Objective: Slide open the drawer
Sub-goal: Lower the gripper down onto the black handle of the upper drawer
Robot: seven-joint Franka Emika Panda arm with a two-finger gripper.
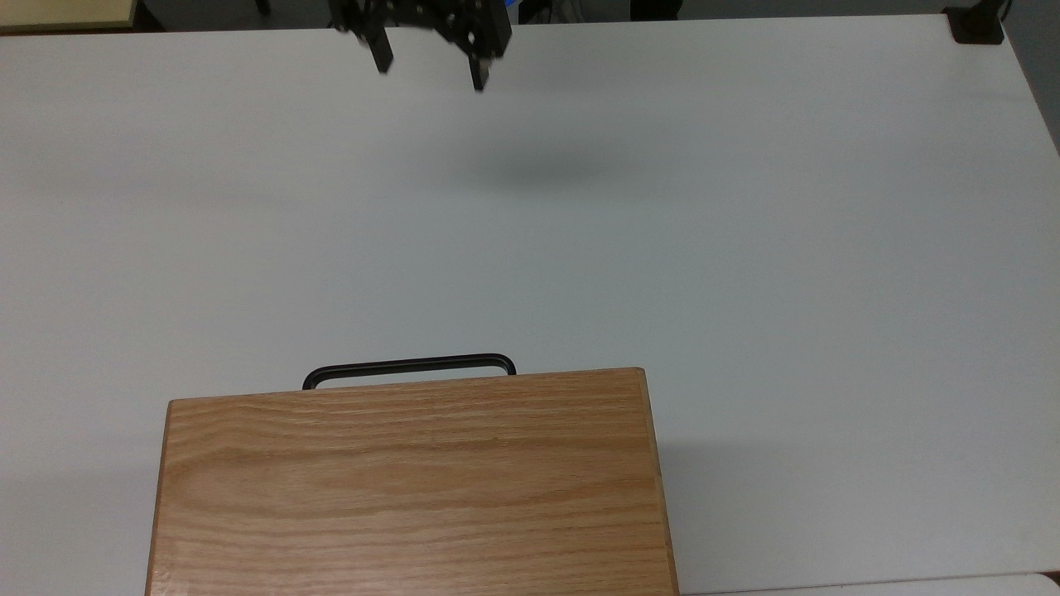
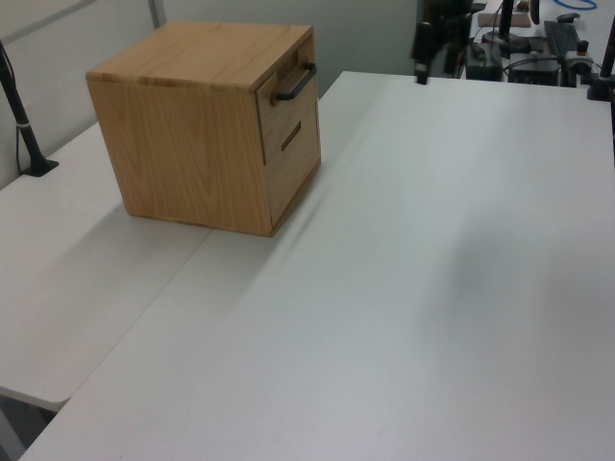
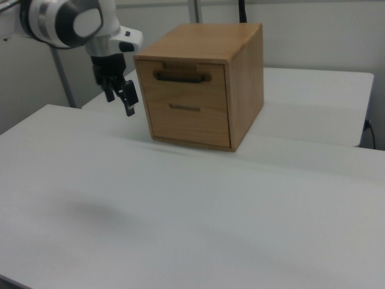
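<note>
The drawer (image 3: 181,86) is the upper one in an oak cabinet (image 1: 410,484); its front sits flush, shut. Its black bar handle (image 1: 410,367) pokes out past the cabinet's top edge in the top view, and is also seen as the handle (image 3: 180,76) and the handle (image 2: 296,84). My gripper (image 1: 431,72) hangs open over the far part of the white table, well apart from the handle, with nothing between its fingers. In the right view the gripper (image 3: 120,101) shows to the cabinet's left, fingers pointing down. The gripper (image 2: 421,53) is high up at the table's far end in the left view.
Below the drawer sits a second drawer with a slot handle (image 3: 185,108). The white table (image 1: 745,248) stretches wide between gripper and cabinet. A black clamp (image 1: 977,25) sits at the top view's upper right corner, a black post (image 2: 24,115) at the left view's left.
</note>
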